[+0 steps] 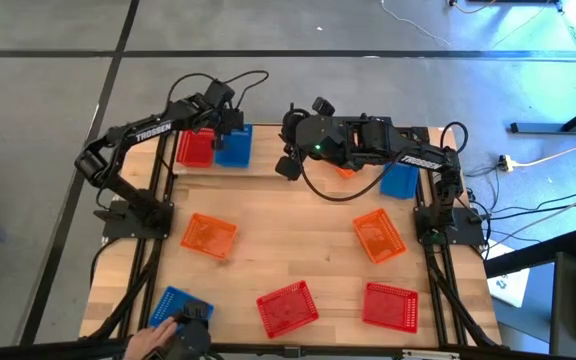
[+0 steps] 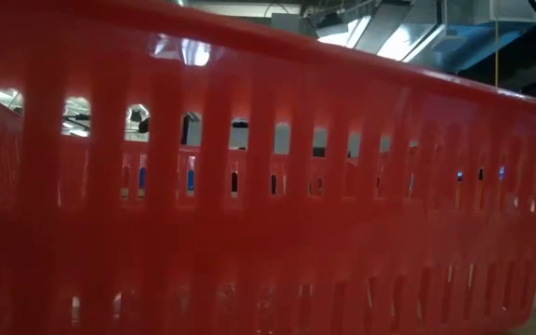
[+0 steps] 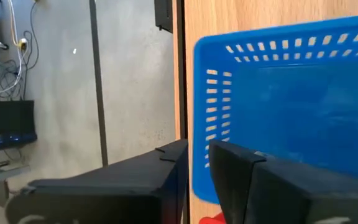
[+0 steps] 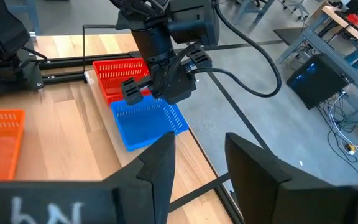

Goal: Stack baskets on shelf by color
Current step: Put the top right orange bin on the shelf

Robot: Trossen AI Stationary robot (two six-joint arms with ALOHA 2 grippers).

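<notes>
A red basket (image 1: 196, 147) and a blue basket (image 1: 234, 150) sit side by side on the shelf (image 1: 266, 150) at the table's far left. My left gripper (image 1: 230, 128) is over the blue basket's far end (image 3: 291, 106). It is open, one finger outside the end wall (image 3: 201, 124) and one inside it. My right gripper (image 1: 288, 165) hangs open above the far middle of the table, with nothing between its fingers (image 4: 197, 155). It looks toward the left gripper (image 4: 148, 93). Other baskets lie on the tabletop.
Two orange baskets (image 1: 209, 236) (image 1: 379, 235) lie mid-table and two red ones (image 1: 288, 307) (image 1: 390, 304) near the front; one fills the low view (image 2: 268, 186). A blue basket (image 1: 400, 180) and an orange one (image 1: 345, 172) lie under my right arm. A person's hand (image 1: 148, 345) is at a front-left blue basket (image 1: 173, 303).
</notes>
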